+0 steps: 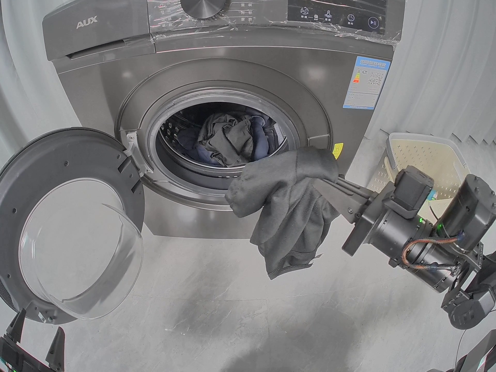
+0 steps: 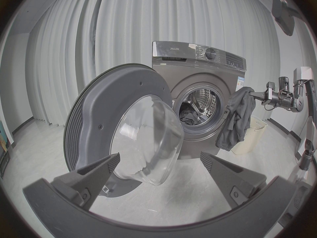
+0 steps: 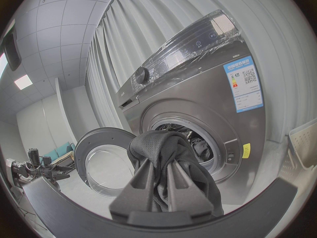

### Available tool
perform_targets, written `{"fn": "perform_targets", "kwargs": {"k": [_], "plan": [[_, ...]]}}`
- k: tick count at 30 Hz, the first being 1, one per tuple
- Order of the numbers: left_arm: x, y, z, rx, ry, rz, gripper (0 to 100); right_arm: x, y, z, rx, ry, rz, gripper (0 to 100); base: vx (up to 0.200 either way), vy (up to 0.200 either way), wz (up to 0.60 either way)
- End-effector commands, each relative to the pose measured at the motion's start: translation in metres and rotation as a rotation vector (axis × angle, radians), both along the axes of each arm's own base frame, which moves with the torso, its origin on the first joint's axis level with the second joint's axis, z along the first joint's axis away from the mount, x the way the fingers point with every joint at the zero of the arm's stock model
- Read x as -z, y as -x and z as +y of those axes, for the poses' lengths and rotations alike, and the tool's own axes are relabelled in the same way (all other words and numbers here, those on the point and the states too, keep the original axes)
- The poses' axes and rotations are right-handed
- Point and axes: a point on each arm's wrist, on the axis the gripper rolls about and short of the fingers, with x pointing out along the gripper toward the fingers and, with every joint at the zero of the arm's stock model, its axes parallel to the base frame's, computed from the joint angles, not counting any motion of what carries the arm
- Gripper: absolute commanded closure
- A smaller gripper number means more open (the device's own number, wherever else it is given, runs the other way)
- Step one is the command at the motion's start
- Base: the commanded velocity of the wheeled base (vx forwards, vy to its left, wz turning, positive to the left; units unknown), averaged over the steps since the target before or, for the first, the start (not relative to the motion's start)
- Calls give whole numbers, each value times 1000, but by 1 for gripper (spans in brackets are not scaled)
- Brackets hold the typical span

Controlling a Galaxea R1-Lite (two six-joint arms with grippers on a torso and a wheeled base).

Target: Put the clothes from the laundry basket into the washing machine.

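left hand (image 2: 159,156) spread and empty, low near the open door (image 1: 62,182). right hand (image 3: 161,169) pinches a grey garment (image 1: 289,202) hanging just outside the washer mouth (image 1: 222,135); its long trailing hem could catch there and slip onto the floor (image 1: 206,311).

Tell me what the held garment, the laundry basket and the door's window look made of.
Garment: soft dark grey fabric, matte, finely pitted like sports mesh; it drapes in folds from the right gripper. Laundry basket: probably cream plastic, rigid walls with rows of small holes. Door window: clear and glossy, glass or plastic, cannot tell which.
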Motion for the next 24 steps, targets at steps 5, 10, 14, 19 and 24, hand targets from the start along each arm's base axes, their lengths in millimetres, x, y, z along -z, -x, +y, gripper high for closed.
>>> {"fn": "perform_targets", "kwargs": {"k": [5, 10, 14, 19, 24], "plan": [[-15, 4, -2, 59, -22, -92, 0, 9, -15, 42, -3, -19, 35, 100, 0, 0, 0], [-75, 1, -7, 261, 0, -138, 0, -1, -24, 56, 3, -110, 40, 100, 0, 0, 0], [-75, -25, -10, 430, -12, 8, 0, -5, -34, 63, 16, -155, 16, 100, 0, 0, 0], [-88, -63, -11, 561, -3, 88, 0, -17, -38, 65, 17, -193, -16, 100, 0, 0, 0], [-88, -100, -20, 678, 9, 151, 0, -13, -42, 67, 19, -192, -17, 100, 0, 0, 0]]}}
